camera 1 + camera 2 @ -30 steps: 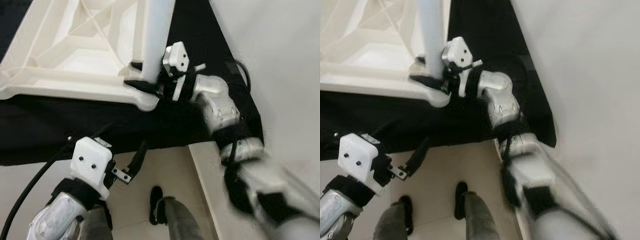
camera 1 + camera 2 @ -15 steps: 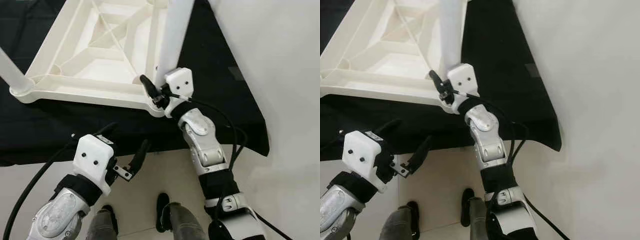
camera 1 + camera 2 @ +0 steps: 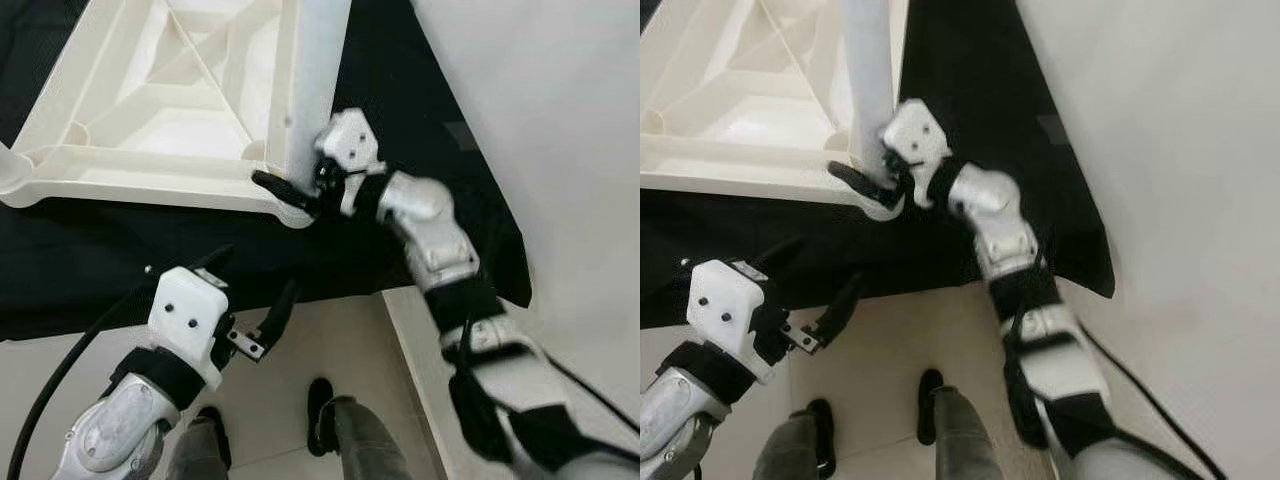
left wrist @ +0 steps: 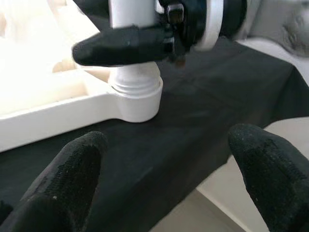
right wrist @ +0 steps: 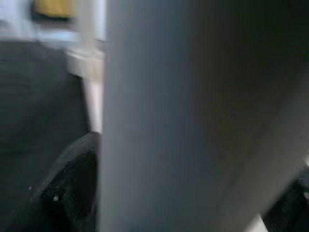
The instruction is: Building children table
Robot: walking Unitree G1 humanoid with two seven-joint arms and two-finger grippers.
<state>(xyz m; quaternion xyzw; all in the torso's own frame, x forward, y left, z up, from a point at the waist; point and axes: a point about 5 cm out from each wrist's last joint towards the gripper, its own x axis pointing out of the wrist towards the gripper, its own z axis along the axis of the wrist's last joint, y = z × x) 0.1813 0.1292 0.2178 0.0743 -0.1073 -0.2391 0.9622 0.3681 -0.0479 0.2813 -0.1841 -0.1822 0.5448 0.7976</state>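
R tool [image 3: 290,190] open around the white leg [image 3: 312,90] just above its corner socket on the upturned tabletop [image 3: 150,120], leg axis upright; L tool [image 3: 250,300] spread, prob idle, lower & nearer the robot

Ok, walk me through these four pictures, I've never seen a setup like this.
This is a humanoid robot with two silver arms ending in black two-fingered grippers. Two pictures come from cameras in its head, looking down; the other two from a camera on each wrist. An upside-down white plastic tabletop lies on a black cloth. The right gripper is open around a white table leg just above its corner socket. That leg is the blurry grey shape in the right wrist view. The left gripper hovers open near the cloth's edge, holding nothing. A person's feet show below.
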